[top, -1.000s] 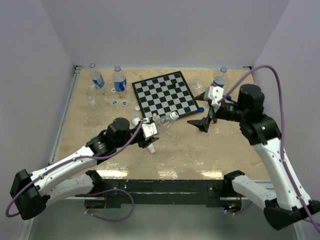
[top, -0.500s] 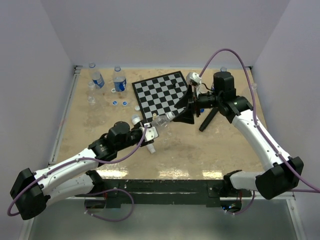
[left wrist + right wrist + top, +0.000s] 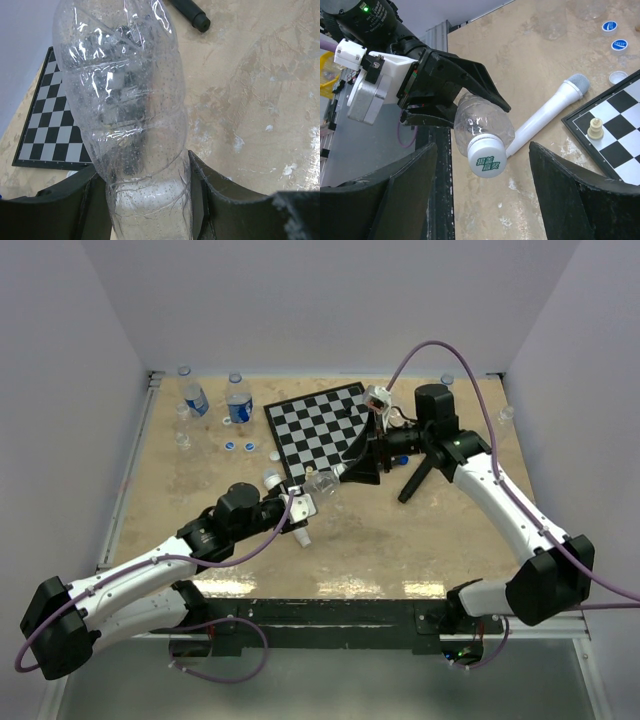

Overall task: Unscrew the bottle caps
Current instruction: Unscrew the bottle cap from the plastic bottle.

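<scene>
Left gripper [image 3: 465, 107] clamped on clear plastic bottle [image 3: 485, 122], just off the black-and-white chessboard's [image 3: 325, 425] near edge. Its white screw cap [image 3: 487, 161] sits between right gripper's [image 3: 350, 466] spread jaws, apparently untouched.

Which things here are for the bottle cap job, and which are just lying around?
For the job: held bottle, its white cap, left gripper, right gripper.
Just lying about: chessboard, chess piece, white microphone, black microphone.
</scene>
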You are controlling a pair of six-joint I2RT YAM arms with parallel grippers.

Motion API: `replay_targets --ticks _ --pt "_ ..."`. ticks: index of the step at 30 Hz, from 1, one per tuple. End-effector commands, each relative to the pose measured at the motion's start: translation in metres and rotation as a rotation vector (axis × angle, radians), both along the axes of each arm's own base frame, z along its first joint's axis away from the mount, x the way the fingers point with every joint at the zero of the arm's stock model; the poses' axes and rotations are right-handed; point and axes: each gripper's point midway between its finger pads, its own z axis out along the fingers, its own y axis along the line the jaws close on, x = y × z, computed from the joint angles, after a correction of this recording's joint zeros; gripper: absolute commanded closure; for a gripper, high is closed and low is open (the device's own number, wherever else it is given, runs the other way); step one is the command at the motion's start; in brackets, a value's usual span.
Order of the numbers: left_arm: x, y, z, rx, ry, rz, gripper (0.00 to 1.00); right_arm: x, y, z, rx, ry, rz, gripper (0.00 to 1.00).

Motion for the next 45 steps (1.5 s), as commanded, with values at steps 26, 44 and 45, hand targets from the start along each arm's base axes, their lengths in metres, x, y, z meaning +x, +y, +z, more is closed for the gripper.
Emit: replay_targets --ticks 26,44,45 --pt "-0.012 -0.011 0.014 -0.055 -0.053 -0.101 0.90 -0.022 -0.019 -0.059 -0.189 -0.579 0.466 1.00" --pt "-0.019 -0.017 0.013 -0.064 -0.026 -0.150 0.91 -0.038 -0.014 -0.034 -0.059 -0.984 0.528 0.56" --pt "-0.019 -0.018 0.014 -0.068 -0.025 -0.150 0.91 -0.037 -0.013 -0.029 -0.061 -0.945 0.495 0.42"
